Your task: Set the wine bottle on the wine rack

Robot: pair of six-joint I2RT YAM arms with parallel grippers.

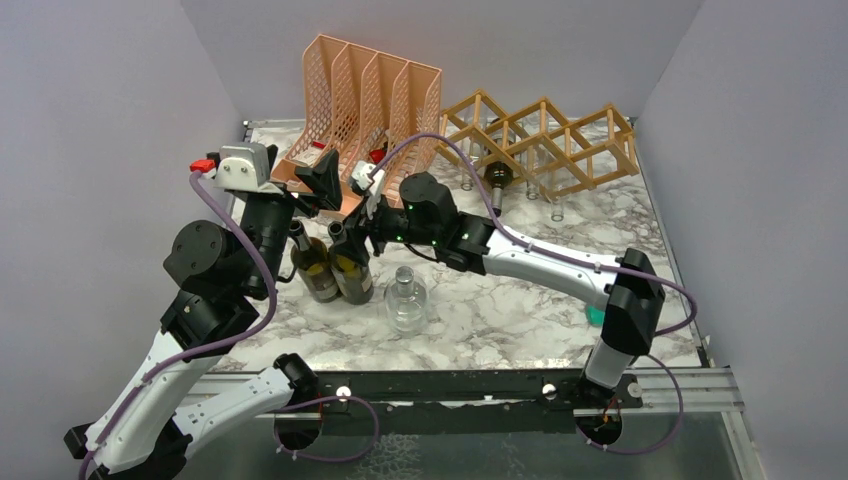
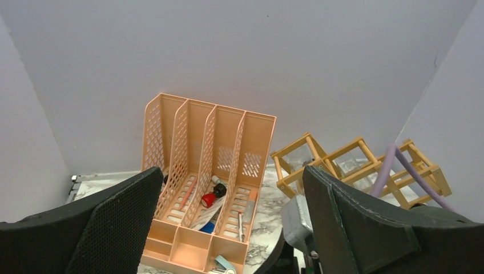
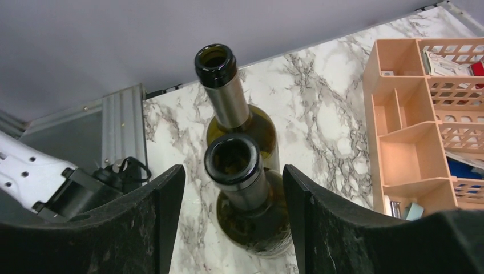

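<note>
1. Wine bottle, dark green glass, mouth open (image 3: 235, 188): you will find it upright on the marbled white worktop (image 1: 520, 300), left of centre and well apart from the rack.
2. Second dark green glass bottle (image 3: 228, 108): upright, just beside item 1, on its left in the top view.
3. Right gripper (image 3: 231, 174): spread wide. One finger (image 3: 165, 211) stands on each side of the neck of item 1, with a gap showing on both sides. It is not pinching anything.
4. Left gripper (image 2: 228, 182): spread and holding nothing. It hangs above the worktop in front of item 6 and faces the back wall.
5. Wine rack, light natural-wood lattice of thin slats with diamond cells (image 1: 545, 135): it stands at the back right of the worktop. A dark bottle (image 1: 497, 177) appears to lie in one of its lower cells.
6. Peach-orange plastic mesh file organiser (image 1: 365, 90): it stands at the back, just left of the rack, with small oddments in its slots.
7. Clear squat glass bottle (image 1: 406, 305): upright, near item 1, on the side towards you.
</note>
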